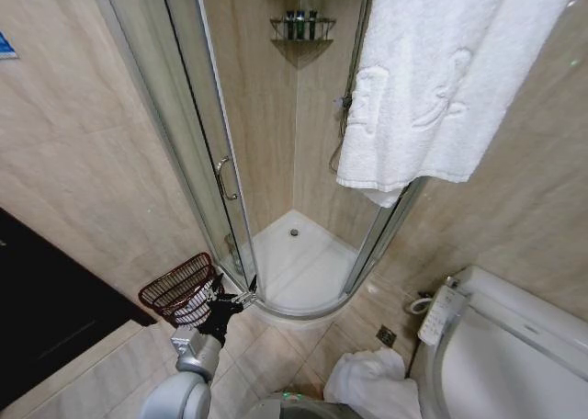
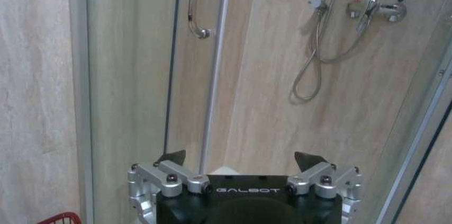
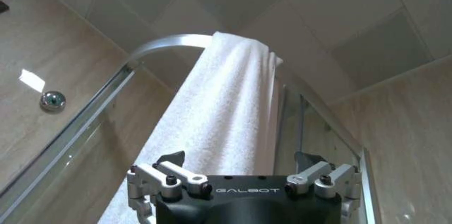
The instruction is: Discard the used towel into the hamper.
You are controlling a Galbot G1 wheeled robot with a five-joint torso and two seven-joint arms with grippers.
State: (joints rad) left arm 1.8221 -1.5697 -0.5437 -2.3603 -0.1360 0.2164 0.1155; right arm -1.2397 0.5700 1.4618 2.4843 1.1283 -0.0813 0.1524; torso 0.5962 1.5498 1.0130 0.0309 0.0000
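Two white terry towels show from the head camera: one draped over the curved shower rail (image 1: 441,79), one crumpled on the tiled floor (image 1: 372,382) beside the toilet. The small reddish-brown wire hamper (image 1: 177,288) sits on the floor by the shower door, the left end effector (image 1: 223,301) just beside it, fingers apart. The right wrist view alone shows the right end effector (image 3: 240,159) — fingers apart, empty — below the hanging towel.

Glass shower enclosure (image 1: 230,162), corner shelf of bottles (image 1: 301,26), toilet (image 1: 496,345), floor drain (image 1: 386,335)
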